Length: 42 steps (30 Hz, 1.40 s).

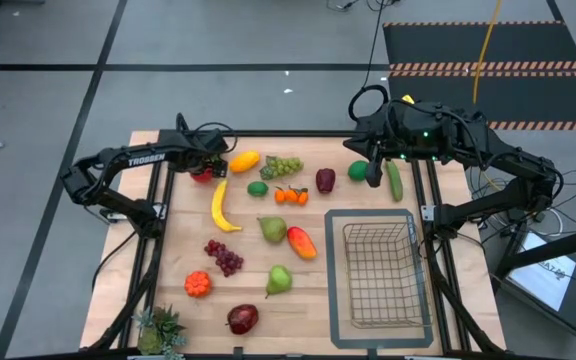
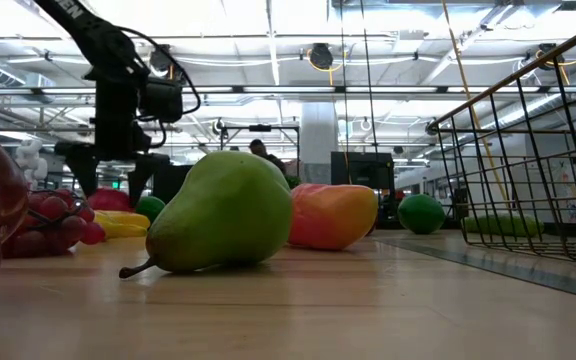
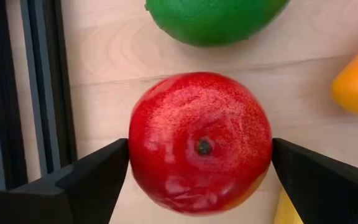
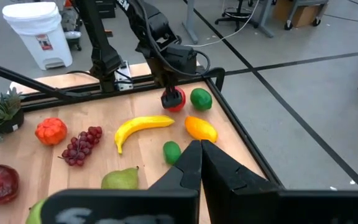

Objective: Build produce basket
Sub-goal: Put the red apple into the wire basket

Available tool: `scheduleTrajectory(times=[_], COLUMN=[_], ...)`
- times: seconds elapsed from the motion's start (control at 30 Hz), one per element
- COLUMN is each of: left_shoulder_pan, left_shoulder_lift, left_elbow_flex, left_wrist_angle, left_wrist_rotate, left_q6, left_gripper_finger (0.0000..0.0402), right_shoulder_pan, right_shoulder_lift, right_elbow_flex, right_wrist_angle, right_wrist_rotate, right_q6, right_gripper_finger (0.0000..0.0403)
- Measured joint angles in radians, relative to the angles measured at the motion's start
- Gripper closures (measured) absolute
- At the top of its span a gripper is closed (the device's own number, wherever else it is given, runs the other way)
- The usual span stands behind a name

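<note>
The left gripper (image 3: 199,171) sits low over a red apple (image 3: 200,142), jaws spread wide with the apple squarely between them, a finger (image 3: 92,180) just beside each flank, so the step in hand looks like the first pick. Next, the jaws must close on the apple and carry it to the empty wire basket (image 1: 378,270), well away across the table. The right gripper (image 4: 199,163) waits with jaws pressed together.

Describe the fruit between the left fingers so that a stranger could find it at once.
Start at the far left corner of the light wooden table, where the left gripper reaches down. Between its open fingers sits a round, glossy red apple. Its neighbours are a green lime and an orange-yellow mango; only the apple is red.
</note>
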Motion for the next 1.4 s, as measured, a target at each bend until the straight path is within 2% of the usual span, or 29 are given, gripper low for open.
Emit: scheduleTrajectory(times=[0.37, 0.67, 0.8, 1.07, 1.23, 1.4], left_shoulder_pan=[0.000, 0.000, 0.000, -0.009, -0.023, -0.052], left_shoulder_lift=[0.000, 0.000, 0.000, -0.017, -0.063, -0.130], left_elbow_flex=[-0.020, -0.020, -0.020, 0.029, 0.093, 0.167], left_wrist_angle=[0.013, 0.013, 0.010, -0.020, -0.048, -0.060], left_wrist_rotate=[-0.018, -0.024, -0.019, 0.050, 0.111, 0.174], left_q6=[0.022, 0.029, 0.036, 0.052, 0.062, 0.021], left_gripper_finger=[0.0017, 0.0065, 0.0055, 0.0048, 0.0062, 0.0057], right_shoulder_pan=[0.000, 0.000, 0.000, 0.000, 0.000, 0.000], right_shoulder_lift=[0.000, 0.000, 0.000, 0.000, 0.000, 0.000], right_elbow_flex=[0.000, 0.000, 0.000, 0.000, 0.000, 0.000], right_wrist_angle=[0.011, 0.011, 0.011, 0.008, -0.002, -0.006], right_wrist_rotate=[0.002, 0.003, 0.004, 0.008, 0.008, 0.009], right_q6=[0.000, 0.000, 0.000, 0.000, 0.000, 0.000], right_gripper_finger=[0.0403, 0.0403, 0.0403, 0.0403, 0.0403, 0.0403])
